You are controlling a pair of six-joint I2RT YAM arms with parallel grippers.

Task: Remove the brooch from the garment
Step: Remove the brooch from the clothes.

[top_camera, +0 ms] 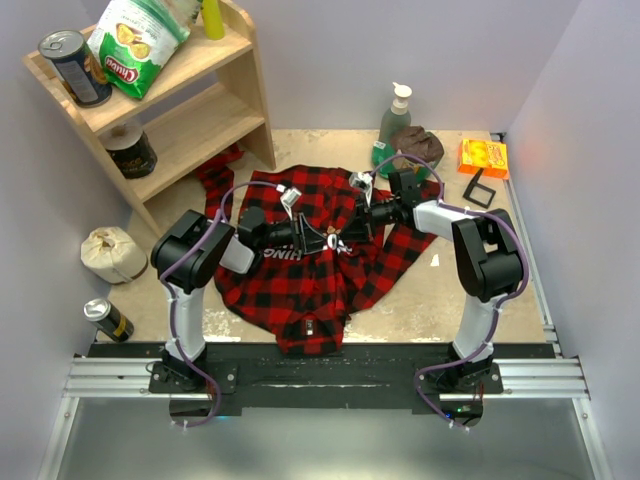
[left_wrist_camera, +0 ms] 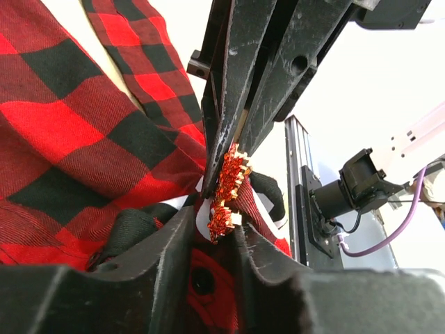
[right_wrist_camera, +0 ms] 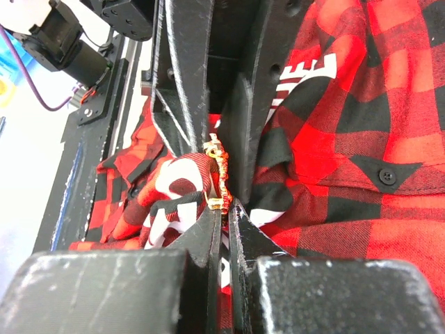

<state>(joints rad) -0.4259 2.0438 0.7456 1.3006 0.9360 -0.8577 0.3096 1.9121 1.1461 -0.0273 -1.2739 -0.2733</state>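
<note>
Rail [top_camera: 320, 375]: near edge, carries both arm bases.
Worktop [top_camera: 420, 300]: tan board.
Garment [top_camera: 290, 285]: spread mid-worktop, bunched at centre.
Left arm [top_camera: 190, 250], right arm [top_camera: 485, 250]: reaching inward, tips meeting over the bunch.
Brooch [left_wrist_camera: 226, 198]: gold, between both tools.
Left tool [left_wrist_camera: 214, 226]: narrowly parted around it.
Right tool [right_wrist_camera: 222, 209]: pinched closed on it.
Shelf [top_camera: 200, 110]: wooden, far left.
Walls [top_camera: 400, 60]: pale.
</note>
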